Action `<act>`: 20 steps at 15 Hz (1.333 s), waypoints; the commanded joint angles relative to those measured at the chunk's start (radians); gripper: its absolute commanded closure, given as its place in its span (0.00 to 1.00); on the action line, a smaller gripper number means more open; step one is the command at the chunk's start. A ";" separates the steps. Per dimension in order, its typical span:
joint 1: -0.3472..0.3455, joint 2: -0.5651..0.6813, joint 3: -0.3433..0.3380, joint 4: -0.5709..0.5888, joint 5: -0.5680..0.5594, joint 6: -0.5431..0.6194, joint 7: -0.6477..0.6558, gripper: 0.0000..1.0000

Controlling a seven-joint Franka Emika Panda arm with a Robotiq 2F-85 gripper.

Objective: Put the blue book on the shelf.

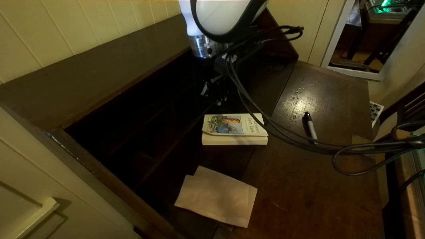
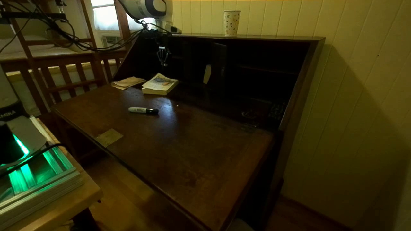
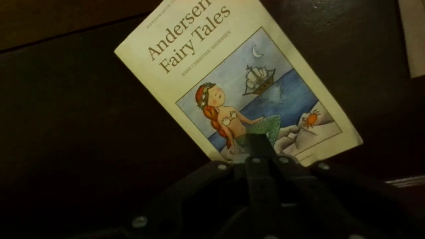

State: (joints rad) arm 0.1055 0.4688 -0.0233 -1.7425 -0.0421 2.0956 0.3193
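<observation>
Gripper clenched, empty; shelving seems done only if pale shape in shelf, seven o'clock from cup, is blue book.

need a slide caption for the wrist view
Shut claw in front of the Andersen's Fairy Tales book, partly hiding its cover mermaid.

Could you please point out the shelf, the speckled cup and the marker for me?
Shelf (image 1: 113,66): in an exterior view, on its flat top board.
Speckled cup (image 2: 231,23): in an exterior view, on its outer wall.
Marker (image 1: 311,128): in an exterior view, on its pale barrel.
</observation>
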 commanded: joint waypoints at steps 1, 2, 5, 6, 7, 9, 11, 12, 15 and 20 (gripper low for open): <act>-0.015 -0.127 -0.027 -0.140 -0.045 0.124 -0.024 1.00; -0.024 -0.156 -0.035 -0.167 -0.058 0.140 -0.037 1.00; -0.057 -0.230 -0.054 -0.256 -0.094 0.259 -0.107 1.00; -0.069 -0.254 -0.060 -0.284 -0.099 0.293 -0.123 0.82; -0.082 -0.280 -0.062 -0.312 -0.094 0.326 -0.143 0.72; -0.109 -0.328 -0.073 -0.356 -0.094 0.382 -0.176 0.59; -0.135 -0.367 -0.084 -0.381 -0.091 0.421 -0.204 0.45; -0.148 -0.382 -0.091 -0.389 -0.087 0.436 -0.216 0.38; -0.182 -0.417 -0.106 -0.403 -0.096 0.503 -0.272 0.18; -0.236 -0.435 -0.130 -0.411 -0.090 0.604 -0.406 0.00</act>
State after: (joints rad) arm -0.1046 0.0684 -0.1436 -2.1132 -0.1155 2.6383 -0.0284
